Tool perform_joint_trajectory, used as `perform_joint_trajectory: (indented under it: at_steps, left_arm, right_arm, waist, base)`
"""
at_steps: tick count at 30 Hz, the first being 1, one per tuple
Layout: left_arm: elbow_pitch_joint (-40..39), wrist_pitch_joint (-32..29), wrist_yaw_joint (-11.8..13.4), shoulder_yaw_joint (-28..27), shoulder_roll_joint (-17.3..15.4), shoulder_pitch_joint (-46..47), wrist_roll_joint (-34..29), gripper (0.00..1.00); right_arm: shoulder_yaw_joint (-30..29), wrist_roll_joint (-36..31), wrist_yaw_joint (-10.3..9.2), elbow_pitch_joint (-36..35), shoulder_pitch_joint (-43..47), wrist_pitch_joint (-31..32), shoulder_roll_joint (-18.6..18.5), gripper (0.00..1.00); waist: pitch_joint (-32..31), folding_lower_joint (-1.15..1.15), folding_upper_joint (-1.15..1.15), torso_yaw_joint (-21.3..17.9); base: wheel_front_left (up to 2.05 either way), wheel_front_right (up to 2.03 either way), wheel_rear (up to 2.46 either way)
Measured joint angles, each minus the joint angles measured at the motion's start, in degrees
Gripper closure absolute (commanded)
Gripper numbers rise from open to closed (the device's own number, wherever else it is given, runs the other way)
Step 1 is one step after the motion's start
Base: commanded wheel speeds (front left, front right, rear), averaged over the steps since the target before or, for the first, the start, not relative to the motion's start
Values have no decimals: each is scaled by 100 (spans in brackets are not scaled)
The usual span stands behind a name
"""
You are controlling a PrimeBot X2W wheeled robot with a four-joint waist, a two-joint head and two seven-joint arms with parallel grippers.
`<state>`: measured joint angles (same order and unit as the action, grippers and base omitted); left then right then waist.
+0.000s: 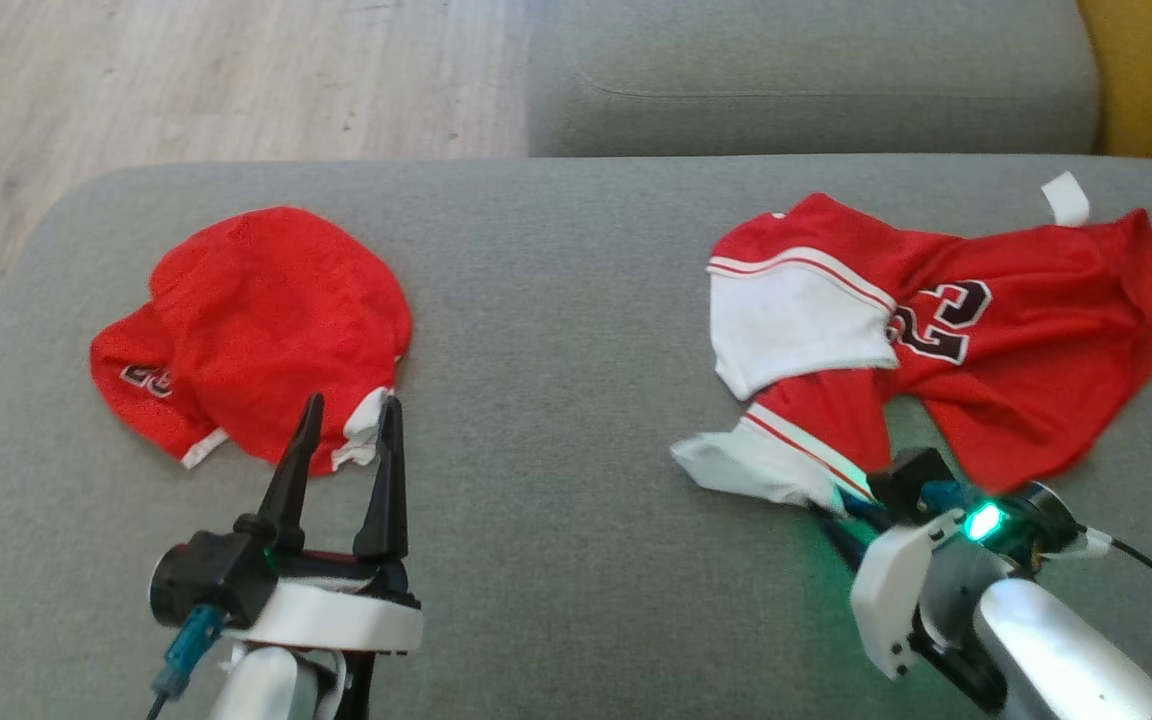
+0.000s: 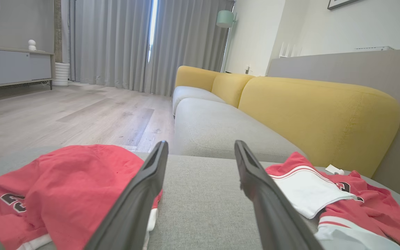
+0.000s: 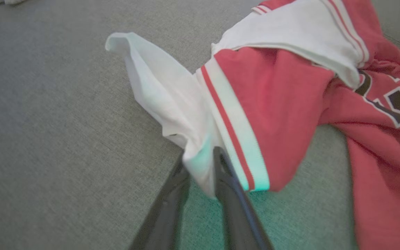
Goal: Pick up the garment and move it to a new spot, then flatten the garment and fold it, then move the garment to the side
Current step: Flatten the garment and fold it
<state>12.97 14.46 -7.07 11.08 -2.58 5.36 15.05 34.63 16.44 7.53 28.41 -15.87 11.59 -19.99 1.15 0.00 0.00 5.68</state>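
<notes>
Scanning from the left, I find a rounded bundle of red mesh cloth with white trim (image 1: 256,320) lying on the left part of the wide grey fabric sofa cushion (image 1: 556,330). It looks gathered rather than neatly folded, and I judge it is not the piece in hand. Black numerals (image 1: 146,380) show at its left edge, which I read as 23. My left gripper (image 1: 352,405) hovers at the near edge of that bundle with its fingers spread and nothing between them.

The middle of the cushion is bare grey fabric. Further right, my right gripper (image 3: 200,156) is pinching the white hem at the near left corner of the crumpled red-and-white basketball jersey (image 1: 1016,350), which lies on the right part of the cushion, twisted and doubled over itself.

By my reckoning the task is at its very start: the pickup grasp is made, but the jersey is not lifted clear, and moving, flattening, folding and setting aside all remain.

For writing, the jersey carries black, white-outlined numerals (image 1: 941,320) I read as 23. A small white tag (image 1: 1066,198) at its far edge shows no legible print.
</notes>
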Motion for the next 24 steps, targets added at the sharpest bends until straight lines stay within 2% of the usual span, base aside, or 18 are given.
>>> perform_joint_trajectory:
  at_steps: [7,12,16,20,24]
  left_arm:
    - [-20,0,0,-9,1,2,-48,0]
    - [-31,0,-1,-9,0,2,-48,0]
    - [-60,0,-1,-10,0,0,-48,0]
    - [-115,0,-1,-13,0,-6,-47,0]
    - [-152,0,-1,-13,0,-14,-48,0]
  right_arm:
    - [-982,78,0,-609,16,-601,399,0]
    - [-1793,8,0,-1211,61,-1373,828,0]
    - [-2527,-301,0,-1662,524,-2075,1287,0]
    - [-2807,-504,0,-1801,907,-2331,1528,0]
    - [-2892,-646,0,-1806,1046,-2377,1619,0]
  waist:
    - [-3,1,0,-201]
    - [-26,1,0,-250]
    - [-85,0,0,-244]
    - [-82,0,0,-235]
    - [-38,0,0,-220]
  base:
    - [0,0,0]
    - [0,0,0]
    - [0,0,0]
    - [0,0,0]
    - [0,0,0]
